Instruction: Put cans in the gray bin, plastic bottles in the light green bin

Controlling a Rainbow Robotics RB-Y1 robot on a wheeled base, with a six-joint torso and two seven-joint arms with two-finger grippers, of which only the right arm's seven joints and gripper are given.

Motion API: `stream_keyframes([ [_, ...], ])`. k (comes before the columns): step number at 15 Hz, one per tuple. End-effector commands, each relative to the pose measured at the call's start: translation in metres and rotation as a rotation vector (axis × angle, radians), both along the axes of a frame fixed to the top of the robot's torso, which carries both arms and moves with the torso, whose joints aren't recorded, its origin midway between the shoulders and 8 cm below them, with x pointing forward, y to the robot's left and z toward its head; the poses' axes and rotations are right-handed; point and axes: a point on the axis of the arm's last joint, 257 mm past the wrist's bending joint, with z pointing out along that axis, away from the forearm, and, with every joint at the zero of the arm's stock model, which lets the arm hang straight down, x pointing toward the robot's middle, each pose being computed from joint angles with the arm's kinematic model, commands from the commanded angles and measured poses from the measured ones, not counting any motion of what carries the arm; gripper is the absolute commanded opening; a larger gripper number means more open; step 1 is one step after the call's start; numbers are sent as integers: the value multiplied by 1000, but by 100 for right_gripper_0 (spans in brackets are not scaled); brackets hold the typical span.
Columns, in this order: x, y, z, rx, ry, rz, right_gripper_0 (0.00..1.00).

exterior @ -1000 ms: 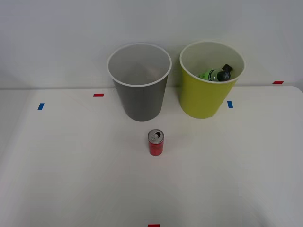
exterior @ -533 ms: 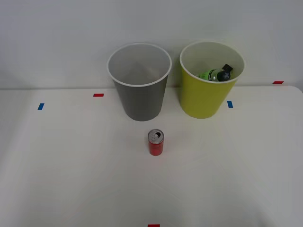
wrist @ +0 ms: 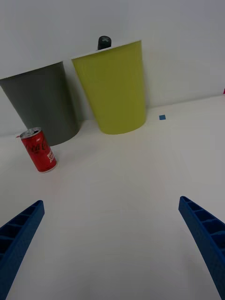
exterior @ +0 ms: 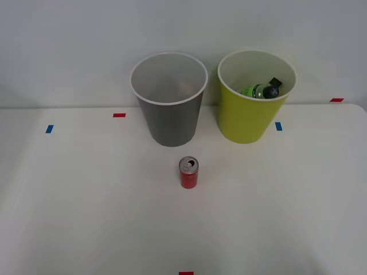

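Observation:
A small red can point(exterior: 188, 172) stands upright on the white table, in front of the gray bin point(exterior: 170, 114). The light green bin point(exterior: 248, 117) stands to the gray bin's right, and a green plastic bottle point(exterior: 261, 90) with a dark cap lies inside it. In the right wrist view, the can point(wrist: 39, 150) stands before the gray bin point(wrist: 44, 103), beside the light green bin point(wrist: 115, 86), whose rim shows the bottle's dark cap point(wrist: 103, 42). My right gripper point(wrist: 112, 243) is open, low over the table and well short of the can, with nothing between its blue fingers point(wrist: 21, 229).
Small red tape marks point(exterior: 119, 115) and blue tape marks point(exterior: 278, 126) dot the white table point(exterior: 86, 200). A pale wall stands right behind both bins. The table's right edge runs near a red mark point(exterior: 336, 99).

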Motion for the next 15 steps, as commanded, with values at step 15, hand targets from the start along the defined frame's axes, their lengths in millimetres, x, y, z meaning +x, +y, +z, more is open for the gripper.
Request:
stream_keyframes([
  [15,50,52,14,34,-163,206,100],
])
